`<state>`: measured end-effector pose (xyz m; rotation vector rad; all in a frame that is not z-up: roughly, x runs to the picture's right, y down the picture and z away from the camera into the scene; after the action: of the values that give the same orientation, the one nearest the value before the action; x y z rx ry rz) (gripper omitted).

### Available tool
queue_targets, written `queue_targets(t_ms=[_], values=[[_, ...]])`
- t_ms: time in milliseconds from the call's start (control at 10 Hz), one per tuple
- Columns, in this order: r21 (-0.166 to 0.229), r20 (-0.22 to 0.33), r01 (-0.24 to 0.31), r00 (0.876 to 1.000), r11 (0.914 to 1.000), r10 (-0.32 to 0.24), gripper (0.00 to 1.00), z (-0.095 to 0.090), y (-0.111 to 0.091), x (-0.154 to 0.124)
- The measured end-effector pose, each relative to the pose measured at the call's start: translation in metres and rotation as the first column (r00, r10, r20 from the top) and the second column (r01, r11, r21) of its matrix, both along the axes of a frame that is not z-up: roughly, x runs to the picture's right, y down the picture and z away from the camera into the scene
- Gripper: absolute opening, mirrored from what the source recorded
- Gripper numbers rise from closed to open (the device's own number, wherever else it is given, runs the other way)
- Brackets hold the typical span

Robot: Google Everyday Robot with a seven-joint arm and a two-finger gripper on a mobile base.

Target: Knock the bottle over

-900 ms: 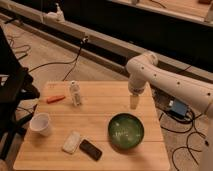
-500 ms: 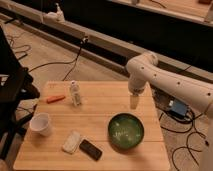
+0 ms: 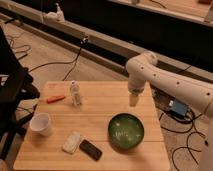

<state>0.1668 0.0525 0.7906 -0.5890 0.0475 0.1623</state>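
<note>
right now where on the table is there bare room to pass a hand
The table is barest in its middle, between the bottle, the gripper over its right rear and the green bowl. The front left is crowded: white cup, packet, dark phone.

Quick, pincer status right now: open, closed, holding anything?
Pincer: state cannot be told; it hangs above the right rear part of the light wooden table, well apart from the upright small slim clear-whitish plastic bottle.
</note>
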Motion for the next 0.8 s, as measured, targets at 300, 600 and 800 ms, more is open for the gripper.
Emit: queue_targets(t_ms=[300, 600, 800], values=[[0.0, 0.0, -0.001, 1.0, 1.0, 0.001, 0.13, 0.0, 0.0, 0.0], [0.043, 0.046, -0.029, 0.999, 0.9986, 0.027, 0.0, 0.018, -0.017, -0.015], [0.085, 0.135, -0.073, 0.989, 0.9937, 0.061, 0.0, 0.041, -0.036, -0.054]])
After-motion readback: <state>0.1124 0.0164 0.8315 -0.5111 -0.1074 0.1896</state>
